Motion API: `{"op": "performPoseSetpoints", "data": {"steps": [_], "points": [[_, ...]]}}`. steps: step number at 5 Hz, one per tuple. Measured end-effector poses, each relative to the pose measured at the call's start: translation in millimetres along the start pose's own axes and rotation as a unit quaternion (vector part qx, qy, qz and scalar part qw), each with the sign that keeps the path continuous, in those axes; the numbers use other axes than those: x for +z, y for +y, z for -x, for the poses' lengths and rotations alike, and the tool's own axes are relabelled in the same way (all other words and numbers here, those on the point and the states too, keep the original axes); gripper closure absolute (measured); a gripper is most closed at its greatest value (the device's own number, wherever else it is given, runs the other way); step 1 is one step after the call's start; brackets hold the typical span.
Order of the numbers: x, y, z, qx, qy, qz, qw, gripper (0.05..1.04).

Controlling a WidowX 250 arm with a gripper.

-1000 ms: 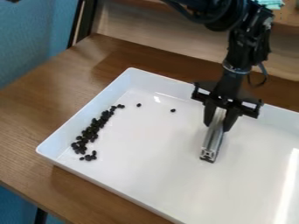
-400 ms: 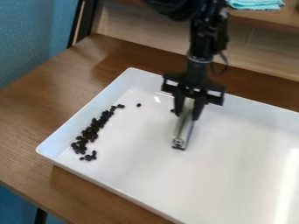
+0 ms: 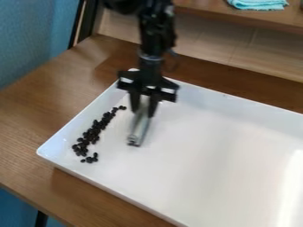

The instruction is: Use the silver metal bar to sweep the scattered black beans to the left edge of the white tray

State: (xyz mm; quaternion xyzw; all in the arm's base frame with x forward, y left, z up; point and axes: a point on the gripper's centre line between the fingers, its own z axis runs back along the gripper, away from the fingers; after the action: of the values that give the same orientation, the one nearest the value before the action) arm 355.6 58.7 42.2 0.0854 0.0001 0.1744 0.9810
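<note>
The black gripper hangs over the left part of a white tray, shut on a silver metal bar. The bar slants down toward the camera, its end low over the tray floor or on it; I cannot tell which. Just left of the bar, small black pieces lie in a long, loose band along the tray's left wall. A few of them sit slightly apart at the band's near end and at its far end.
The tray stands on a brown wooden table. Behind it is a wooden shelf with a folded turquoise cloth at the top right. A blue surface lies beyond the table at the left.
The gripper has moved left across the tray with the bar in it, from right of centre to beside the black pieces. Two separate pieces seen earlier near the far side are no longer visible.
</note>
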Motion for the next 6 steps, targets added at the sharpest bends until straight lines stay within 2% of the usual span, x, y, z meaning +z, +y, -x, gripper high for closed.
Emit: {"op": "performPoseSetpoints", "data": {"steps": [1,2,3,4,5,6], "points": [[-1,29,4,0.001,0.007,0.002,1.0000,0.712],[8,33,1,-0.002,-0.015,0.000,0.9999,0.712],[12,22,7,-0.002,-0.001,0.013,0.9999,0.712],[47,-4,10,-0.021,-0.014,0.043,0.9988,0.712],[66,-45,31,-0.059,0.004,0.050,0.9970,0.712],[75,-84,54,-0.073,0.005,0.027,0.9969,0.712]]}}
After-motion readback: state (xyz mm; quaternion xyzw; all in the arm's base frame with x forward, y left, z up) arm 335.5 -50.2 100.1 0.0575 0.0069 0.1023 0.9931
